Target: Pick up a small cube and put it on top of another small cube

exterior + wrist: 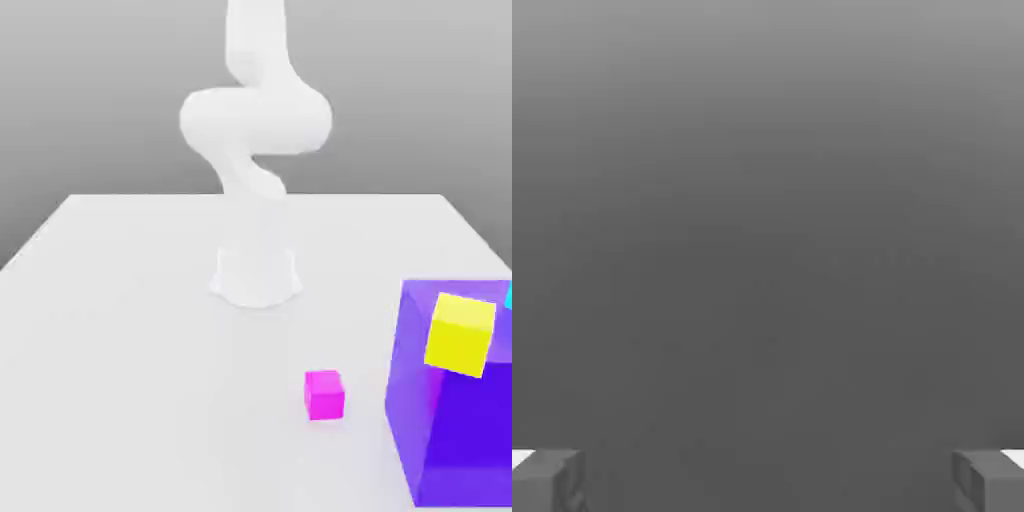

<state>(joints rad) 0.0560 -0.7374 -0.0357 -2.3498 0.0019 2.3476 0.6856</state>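
The tiny magenta small cube [324,394] rests on the white table in the front part of the exterior view, right of centre. The yellow cube [460,334], a little bigger and tilted, shows against the huge purple cube [455,440] at the exterior view's right; whether it rests on it I cannot tell. In the hand view my gripper [768,482] is open, its two grey fingertips [548,480] far apart at the picture's edge, with nothing between them and only a grey backdrop beyond.
The arm's white base [256,275] stands mid-table, and its links curl upward to the top edge. The white table [130,350] spreads wide toward the exterior view's left. A cyan sliver [508,295] peeks in in front of the purple cube's top face at the right edge.
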